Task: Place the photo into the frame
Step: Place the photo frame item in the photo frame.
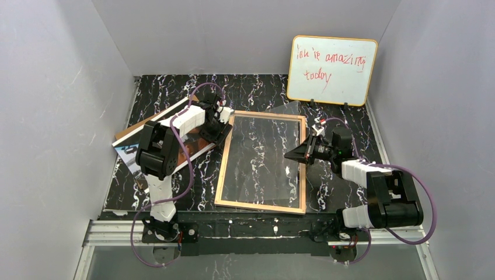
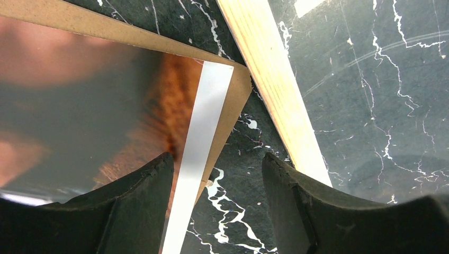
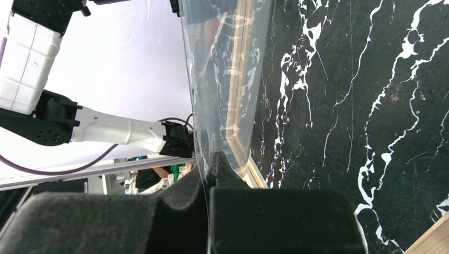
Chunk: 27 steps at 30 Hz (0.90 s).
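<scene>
The right claw (image 3: 210, 166) is pinching the clear pane (image 3: 212, 79). The left claw (image 2: 217, 172) is hovering open over the photo (image 2: 84, 106).

The top camera looks down from above and behind the arm bases (image 1: 166, 228), the frame (image 1: 260, 206) central on the surface (image 1: 262, 93). The left wrist camera hangs close over the frame's (image 2: 275, 79) left rail, facing down. The right wrist camera sits close at its right rail, looking leftward across it. All share the frame.
</scene>
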{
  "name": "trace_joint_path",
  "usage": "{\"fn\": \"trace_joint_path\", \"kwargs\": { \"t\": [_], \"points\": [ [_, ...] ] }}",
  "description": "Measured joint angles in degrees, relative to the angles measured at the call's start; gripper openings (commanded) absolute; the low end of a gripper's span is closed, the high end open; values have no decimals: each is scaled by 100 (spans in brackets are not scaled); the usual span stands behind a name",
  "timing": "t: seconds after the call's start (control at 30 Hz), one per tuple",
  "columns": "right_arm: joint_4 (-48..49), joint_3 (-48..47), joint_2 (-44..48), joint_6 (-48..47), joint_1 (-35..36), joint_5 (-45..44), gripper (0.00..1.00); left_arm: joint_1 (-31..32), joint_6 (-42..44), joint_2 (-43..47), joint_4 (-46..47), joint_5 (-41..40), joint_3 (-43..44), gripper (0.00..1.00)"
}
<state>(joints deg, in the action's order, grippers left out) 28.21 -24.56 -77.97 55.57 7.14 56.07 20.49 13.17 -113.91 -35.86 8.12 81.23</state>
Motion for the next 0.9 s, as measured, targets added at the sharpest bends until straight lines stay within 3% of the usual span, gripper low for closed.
{"fn": "trace_joint_path", "kwargs": {
  "t": [0.37, 0.9],
  "points": [
    [125, 188, -11, 271, -4, -11, 1, 4, 31, 26, 26, -2, -33, 60],
    [-1882, -468, -208, -754, -15, -9, 1, 4, 35, 92, 153, -13, -142, 59]
  ]
}}
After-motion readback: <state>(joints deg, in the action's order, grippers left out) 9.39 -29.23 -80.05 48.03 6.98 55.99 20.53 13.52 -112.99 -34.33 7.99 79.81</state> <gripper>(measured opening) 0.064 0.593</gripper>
